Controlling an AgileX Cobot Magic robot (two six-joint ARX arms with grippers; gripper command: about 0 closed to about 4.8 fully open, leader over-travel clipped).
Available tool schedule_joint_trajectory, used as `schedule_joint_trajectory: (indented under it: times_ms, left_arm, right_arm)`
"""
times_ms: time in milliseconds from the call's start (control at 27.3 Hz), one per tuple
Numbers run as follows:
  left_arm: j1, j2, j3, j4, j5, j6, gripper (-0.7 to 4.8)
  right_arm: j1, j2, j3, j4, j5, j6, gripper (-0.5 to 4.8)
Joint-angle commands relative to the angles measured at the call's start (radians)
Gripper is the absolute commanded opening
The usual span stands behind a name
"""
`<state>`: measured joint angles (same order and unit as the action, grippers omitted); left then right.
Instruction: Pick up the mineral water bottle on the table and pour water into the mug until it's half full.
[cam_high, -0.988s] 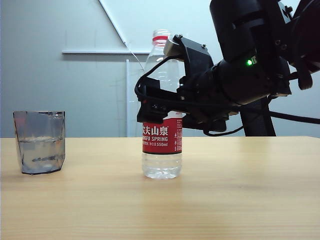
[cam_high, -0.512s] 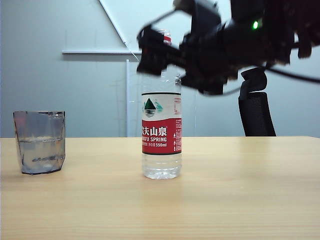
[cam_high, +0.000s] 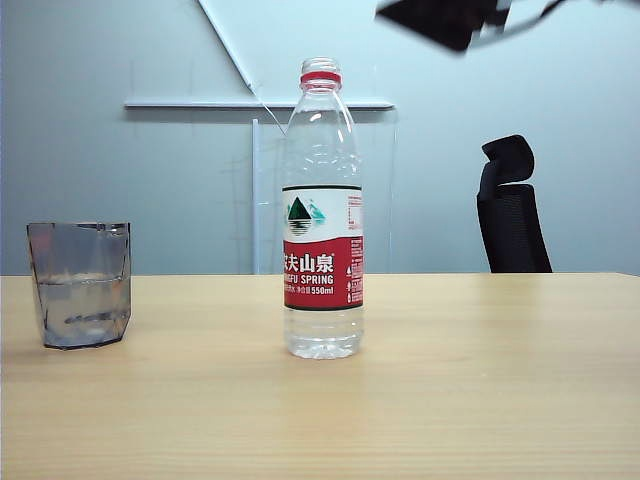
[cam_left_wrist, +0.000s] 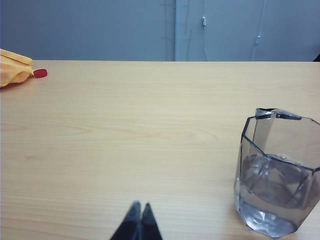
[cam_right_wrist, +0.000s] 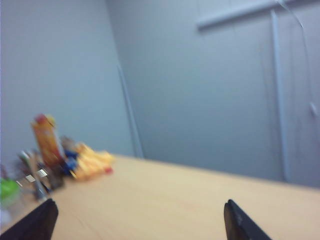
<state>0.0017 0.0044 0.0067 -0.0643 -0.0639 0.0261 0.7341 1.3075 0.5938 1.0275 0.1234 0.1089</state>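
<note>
Now R gripper (cam_right_wrist: 140, 220) open, L gripper (cam_left_wrist: 138, 222) closed.

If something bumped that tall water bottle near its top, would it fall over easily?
Probably fairly easily. The mineral water bottle stands tall on a narrow base and looks largely empty, so likely light and tippy. It has no cap on its neck, so a fall might spill what remains. Its thin clear plastic would probably dent rather than break.

an office: black swivel chair (cam_high: 513, 205), plain grey walls.
</note>
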Motion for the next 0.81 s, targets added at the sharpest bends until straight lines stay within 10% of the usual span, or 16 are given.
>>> schedule_joint_trajectory:
  times_ms: [37,110,476,805]
  left_arm:
    - [-0.001,0.002,0.002,0.013,0.0,0.0,-0.02]
    - [-0.001,0.002,0.002,0.013,0.0,0.0,-0.02]
    - [-0.001,0.002,0.002,0.013,0.0,0.0,-0.02]
    - [-0.002,0.002,0.002,0.013,0.0,0.0,-0.02]
  right_arm:
    - [0.01,-0.13,0.006,-0.044,-0.021,-0.005,1.2]
    - [0.01,-0.248,0.006,-0.169,-0.021,-0.005,-0.06]
    - [0.012,-0.712,0.002,-0.822,0.076,-0.035,-0.06]
    - [0.011,-0.945,0.002,-1.072,0.198,-0.066,-0.06]
